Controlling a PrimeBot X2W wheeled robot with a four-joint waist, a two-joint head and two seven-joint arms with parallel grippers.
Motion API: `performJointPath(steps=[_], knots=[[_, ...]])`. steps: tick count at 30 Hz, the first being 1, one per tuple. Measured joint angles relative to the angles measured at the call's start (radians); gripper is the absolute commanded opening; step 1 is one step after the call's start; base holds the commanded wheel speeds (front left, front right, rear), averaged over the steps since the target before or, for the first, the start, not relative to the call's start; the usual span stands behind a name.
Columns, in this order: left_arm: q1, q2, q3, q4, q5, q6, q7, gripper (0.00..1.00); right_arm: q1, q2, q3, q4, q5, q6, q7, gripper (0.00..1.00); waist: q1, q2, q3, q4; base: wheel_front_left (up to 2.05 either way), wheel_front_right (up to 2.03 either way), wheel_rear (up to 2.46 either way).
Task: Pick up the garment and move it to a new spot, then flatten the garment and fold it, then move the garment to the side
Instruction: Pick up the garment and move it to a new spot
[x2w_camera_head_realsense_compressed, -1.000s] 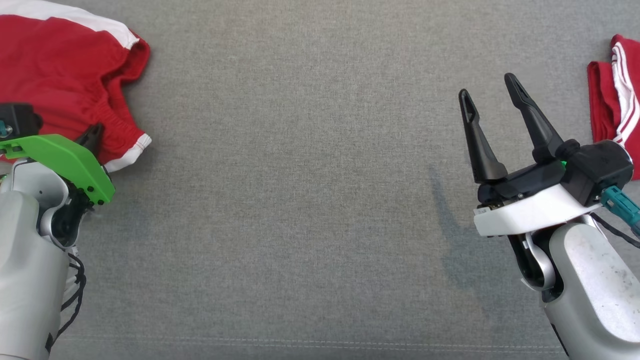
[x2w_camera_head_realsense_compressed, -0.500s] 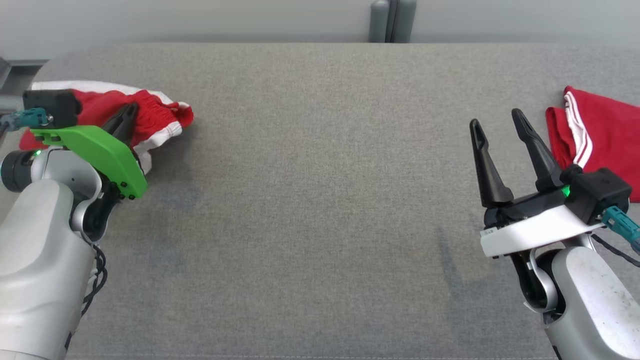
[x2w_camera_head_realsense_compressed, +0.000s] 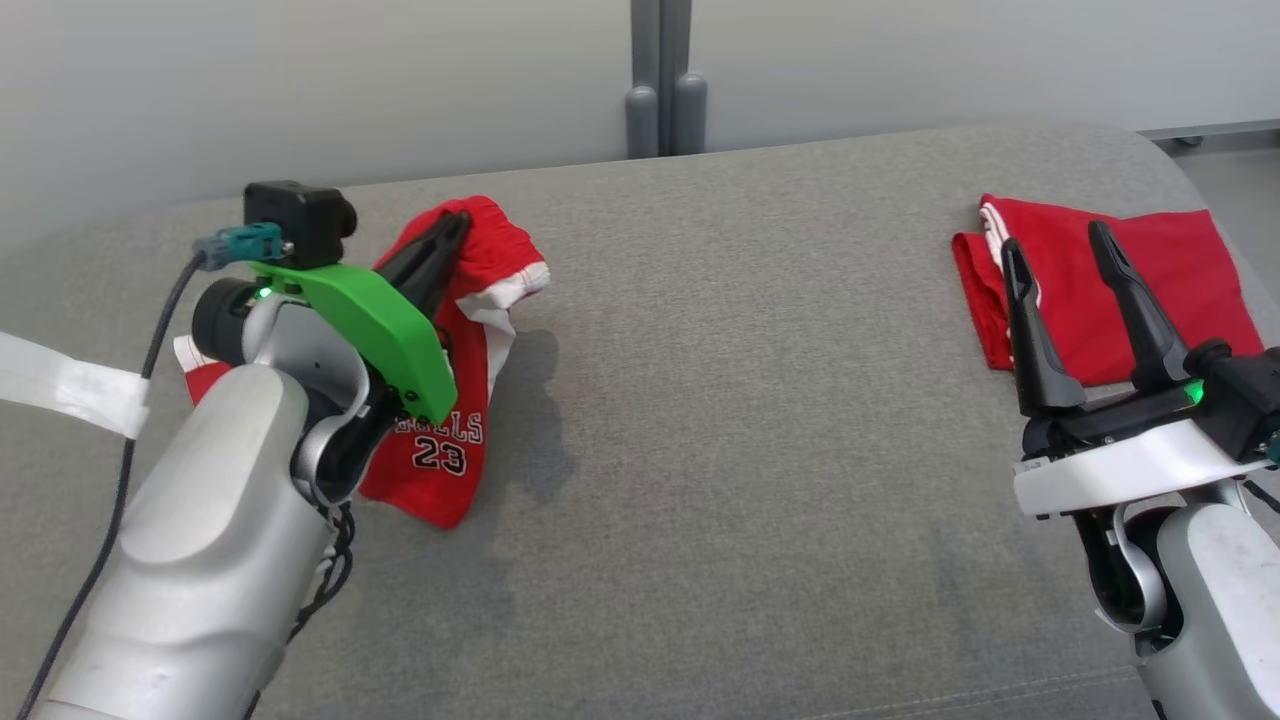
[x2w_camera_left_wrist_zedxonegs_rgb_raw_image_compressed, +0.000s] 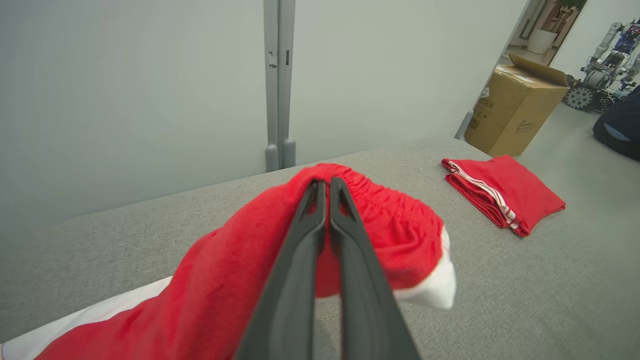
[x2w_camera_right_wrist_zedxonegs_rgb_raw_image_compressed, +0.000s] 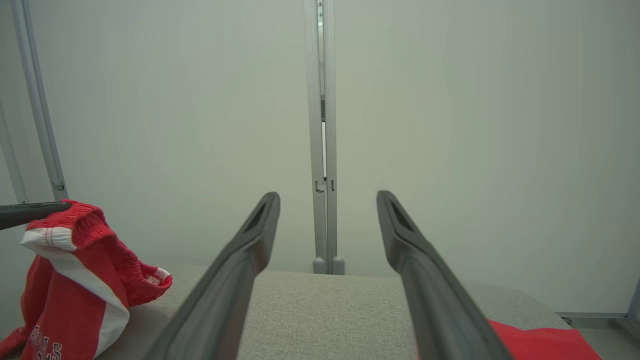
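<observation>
The garment (x2w_camera_head_realsense_compressed: 470, 330) is a pair of red shorts with white trim and the number 23. It hangs lifted above the grey table (x2w_camera_head_realsense_compressed: 740, 400), its lower end still touching the surface. My left gripper (x2w_camera_head_realsense_compressed: 455, 222) is shut on its elastic waistband (x2w_camera_left_wrist_zedxonegs_rgb_raw_image_compressed: 380, 200). The same shorts (x2w_camera_right_wrist_zedxonegs_rgb_raw_image_compressed: 75, 280) hang at the left of the right wrist view. My right gripper (x2w_camera_head_realsense_compressed: 1058, 245) stands open and empty at the right, above the table; its two fingers (x2w_camera_right_wrist_zedxonegs_rgb_raw_image_compressed: 250, 245) are spread wide apart.
A second red garment (x2w_camera_head_realsense_compressed: 1100, 290) lies folded at the table's far right, behind my right gripper; it shows as well as a folded red pile (x2w_camera_left_wrist_zedxonegs_rgb_raw_image_compressed: 500, 192). A grey wall post (x2w_camera_head_realsense_compressed: 662, 80) stands behind the table. A cardboard box (x2w_camera_left_wrist_zedxonegs_rgb_raw_image_compressed: 515, 112) sits on the floor beyond.
The head camera has tilted up, bringing the wall into view. My left gripper has raised the shorts off the table, so they now hang down. The right gripper stays open.
</observation>
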Motion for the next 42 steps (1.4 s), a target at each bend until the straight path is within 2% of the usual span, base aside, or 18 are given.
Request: performJointPath(steps=[10,16,17,18,19,23,28,42], knots=[[0.032,-0.098,-0.074,-0.065,-0.016,0.000,0.041,0.00,0.031,-0.018,-0.015,-0.050,0.000,-0.015,0.000,1.00,0.0000,0.0000,-0.002,-0.130,0.00,0.00,0.00],[0.032,-0.113,-0.092,-0.084,-0.010,0.000,0.049,0.00,0.039,-0.006,-0.011,-0.073,0.011,-0.015,0.000,1.00,0.0000,0.0000,0.026,-0.207,0.00,0.00,0.00],[0.032,-0.114,-0.092,-0.083,-0.008,0.000,0.052,0.10,0.039,-0.001,-0.010,-0.076,0.011,-0.015,0.000,1.00,0.0000,0.0000,0.033,-0.218,0.00,0.00,0.00],[0.031,-0.114,-0.092,-0.082,-0.005,0.000,0.052,0.71,0.039,0.004,-0.010,-0.078,0.012,-0.015,0.000,1.00,0.0000,0.0000,0.040,-0.230,0.00,0.00,0.00],[0.031,-0.114,-0.092,-0.081,-0.005,0.001,0.052,1.00,0.039,0.009,-0.009,-0.079,0.016,-0.015,0.000,1.00,0.0000,0.0000,0.048,-0.241,0.00,0.00,0.00],[0.027,-0.118,-0.099,-0.081,-0.005,0.001,0.051,1.00,0.039,0.011,-0.030,-0.079,0.021,-0.018,-0.001,1.00,0.0000,0.0000,0.097,-0.281,0.00,0.00,0.00],[0.026,-0.114,-0.108,-0.075,0.007,0.001,0.032,1.00,0.040,0.009,-0.046,-0.077,0.021,-0.025,-0.001,1.00,0.0000,0.0000,0.132,-0.288,0.00,0.00,0.00],[0.051,-0.033,-0.050,-0.088,0.016,0.002,-0.059,1.00,0.065,-0.013,-0.053,-0.061,0.020,-0.025,-0.003,1.00,0.0000,0.0000,0.117,-0.139,0.00,0.00,0.00]])
